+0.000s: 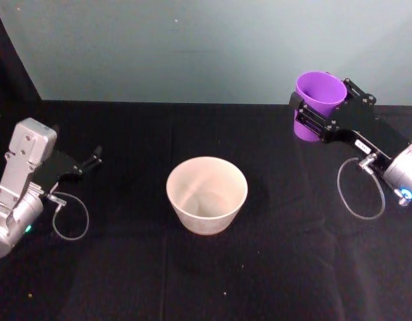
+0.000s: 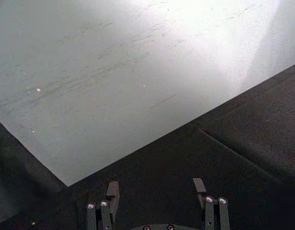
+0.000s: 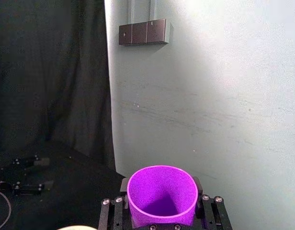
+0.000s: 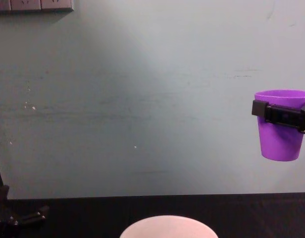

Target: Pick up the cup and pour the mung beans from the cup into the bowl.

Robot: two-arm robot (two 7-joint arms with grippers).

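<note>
The purple cup (image 1: 318,93) hangs upright in the air at the far right, well above the black table. My right gripper (image 1: 320,112) is shut on it, its black fingers clamped across the cup's wall (image 4: 279,134) just under the rim. The cup's inside (image 3: 162,196) looks plain purple; the mung beans are out of view. The whitish bowl (image 1: 206,217) stands at the table's centre, to the left of and below the cup, and its rim (image 4: 167,224) also shows. My left gripper (image 1: 95,157) rests open at the far left, holding nothing (image 2: 156,188).
A pale wall (image 1: 192,47) rises right behind the table's back edge, with a socket strip (image 3: 142,32) high on it. A dark curtain (image 3: 47,72) hangs at the left. Clear cable loops (image 1: 360,190) dangle from both wrists. Open black cloth surrounds the bowl.
</note>
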